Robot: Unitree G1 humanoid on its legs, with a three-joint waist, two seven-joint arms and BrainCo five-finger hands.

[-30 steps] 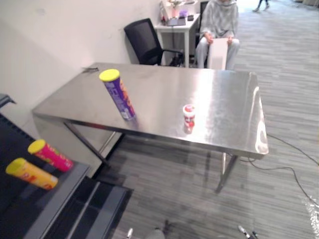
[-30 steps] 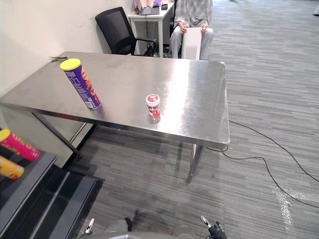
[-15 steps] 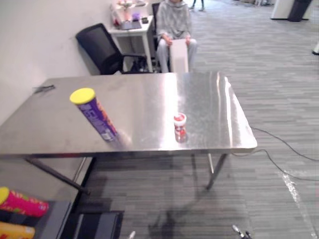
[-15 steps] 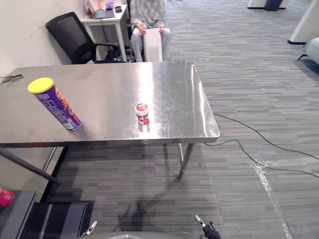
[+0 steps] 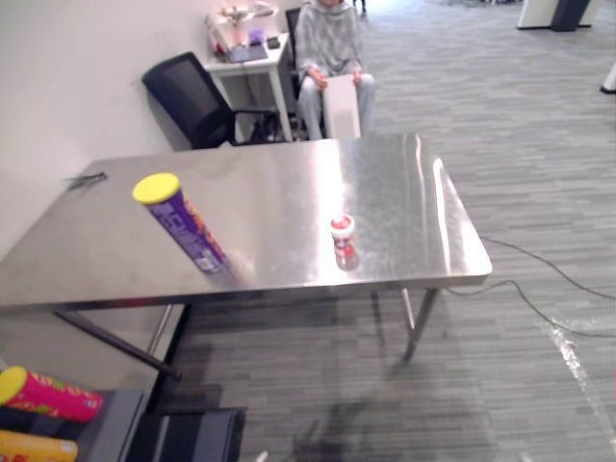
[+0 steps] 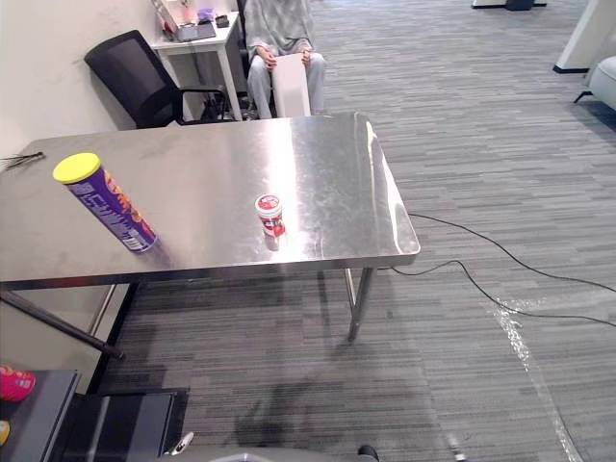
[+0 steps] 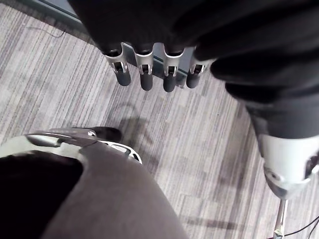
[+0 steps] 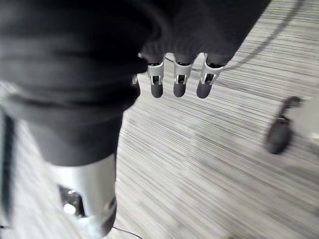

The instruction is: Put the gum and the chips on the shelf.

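**Left eye view.** The steel bench (image 5: 279,183) carries both task items. The chips (image 5: 185,229), a purple can with a yellow lid, stand on their base near the front edge, left of centre. The gum (image 5: 342,238), a small red-and-white tub, stands upright to the right of the chips, well apart from them and also near the front edge. The shelf (image 5: 123,423) enters at the near left corner and is cut off by the picture edge. A pink can (image 5: 53,395) and a yellow can (image 5: 37,448) stand upright on it, the yellow one only partly in frame. Beyond the far edge of the bench are a black chair (image 5: 188,91) and a seated person (image 5: 329,48).

**Right eye view.** The layout is the same. The shelf is cut more heavily here, and the pink can is reduced to a sliver at the left edge.

**Left wrist view.** The left hand (image 7: 146,74) hangs over the grey floor (image 7: 199,144). Its fingers are straight, side by side and released, grasping nothing.

**Right wrist view.** The right hand (image 8: 180,80) is also above the floor. Its fingers are extended and relaxed, and it is empty. A dark object on the floor at the right is too blurred to identify.
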